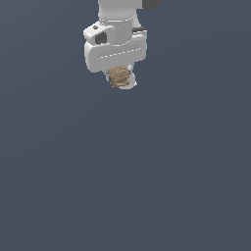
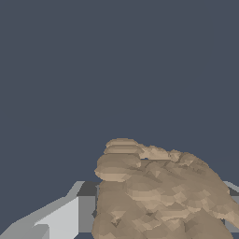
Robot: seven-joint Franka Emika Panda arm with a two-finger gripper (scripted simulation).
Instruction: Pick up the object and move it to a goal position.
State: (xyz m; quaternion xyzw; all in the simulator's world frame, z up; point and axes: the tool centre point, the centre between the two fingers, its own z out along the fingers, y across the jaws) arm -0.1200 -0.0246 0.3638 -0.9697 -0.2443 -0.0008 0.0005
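Note:
The object (image 1: 119,76) is a small tan-brown lumpy chunk held between the white fingers of my gripper (image 1: 120,80), near the top of the exterior view. The gripper is shut on it and hangs under the white arm body. In the wrist view the object (image 2: 158,191) fills much of the picture, with one grey-white finger (image 2: 60,217) beside it; the other finger is mostly hidden behind the chunk. No goal marker shows in either view.
Only a flat, plain dark blue-grey surface (image 1: 147,171) shows around and below the gripper. No other objects, containers or edges are in view.

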